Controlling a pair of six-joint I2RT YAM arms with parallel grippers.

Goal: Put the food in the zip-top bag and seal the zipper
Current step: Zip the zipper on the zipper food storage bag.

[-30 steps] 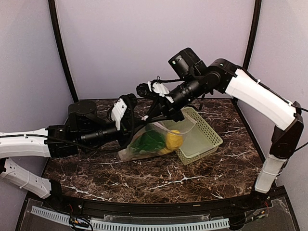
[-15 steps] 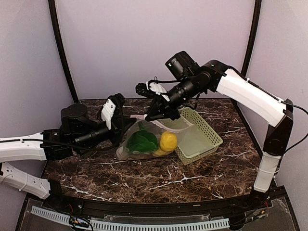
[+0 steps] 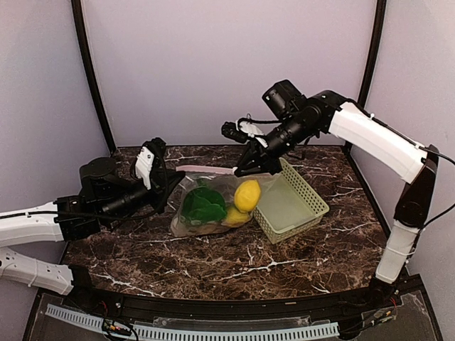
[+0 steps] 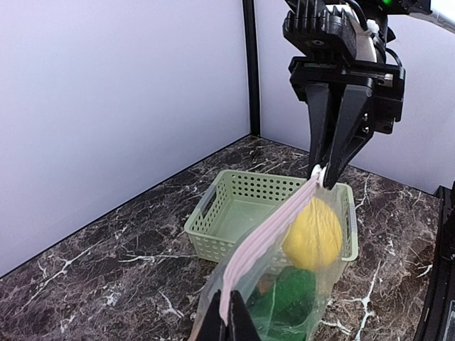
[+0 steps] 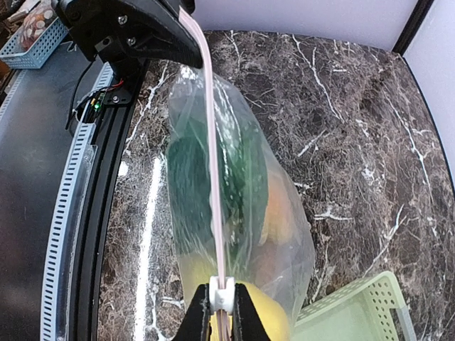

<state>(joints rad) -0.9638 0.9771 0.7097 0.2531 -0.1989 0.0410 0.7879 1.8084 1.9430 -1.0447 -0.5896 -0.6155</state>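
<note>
Top external view: a filled bag stretched between two closed grippers.
At the left, the left gripper (image 3: 168,187) is clenched on the near end of the zipper (image 3: 206,169), the pink strip along the mouth of the zip-top bag (image 3: 182,224). From the left wrist view its fingertips pinch that strip at the bottom of the frame. The bag hangs from the strip, which is drawn taut, with its lower part on the marble table (image 3: 249,263). Inside it lie a green piece (image 3: 202,206) and, to the right, the yellow lemon (image 3: 247,195). The right gripper (image 3: 240,170) is closed partway along the zipper, nipping a small white tab (image 5: 222,299). Just beside the bag on the right stands the light green basket (image 3: 311,188).
</note>
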